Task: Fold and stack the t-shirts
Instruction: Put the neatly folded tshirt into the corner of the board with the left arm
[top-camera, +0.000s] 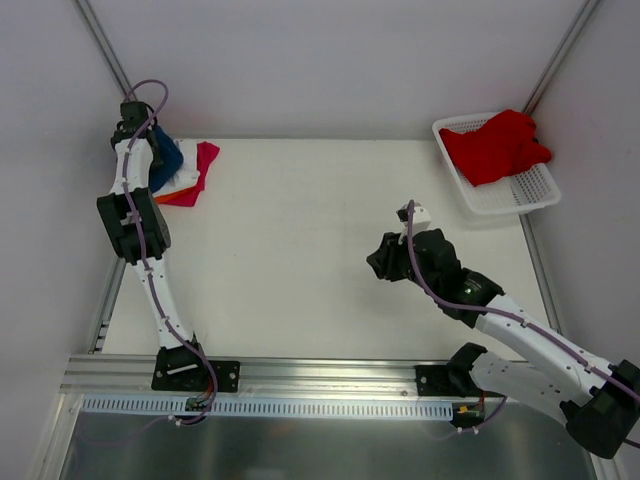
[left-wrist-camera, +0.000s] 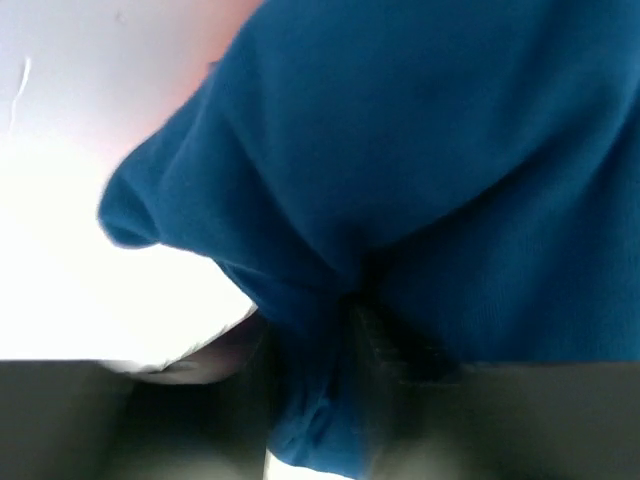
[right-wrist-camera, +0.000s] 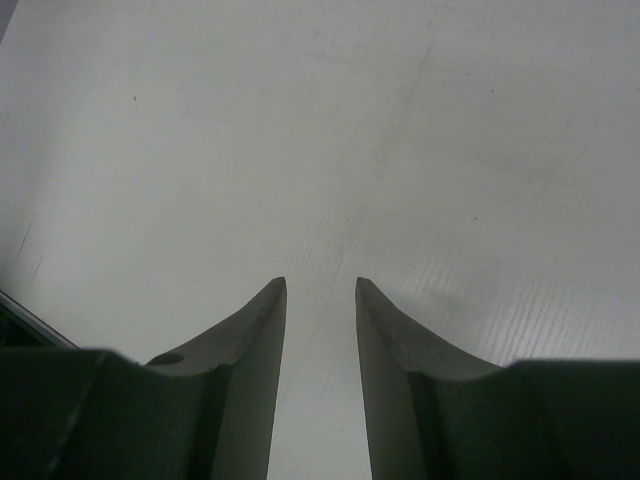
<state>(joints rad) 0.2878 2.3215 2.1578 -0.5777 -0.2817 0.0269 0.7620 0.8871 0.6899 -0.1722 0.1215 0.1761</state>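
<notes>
Cloth like this was soft, light and floppy, so I think it would sag and lose its folds if it got tugged. The blue shirt sat at the far left corner of the table, on top of a pink shirt and some white and orange cloth. The left claw was right down on it with blue cloth bunched between its fingers. The picture was too blurry to tell if it was pinching or loose. The right claw hung over bare table nearer the right edge, spread a little and holding nothing. A red shirt was heaped in the white basket at the far right corner. I think it would be best grabbed by a loose edge or a sleeve.
</notes>
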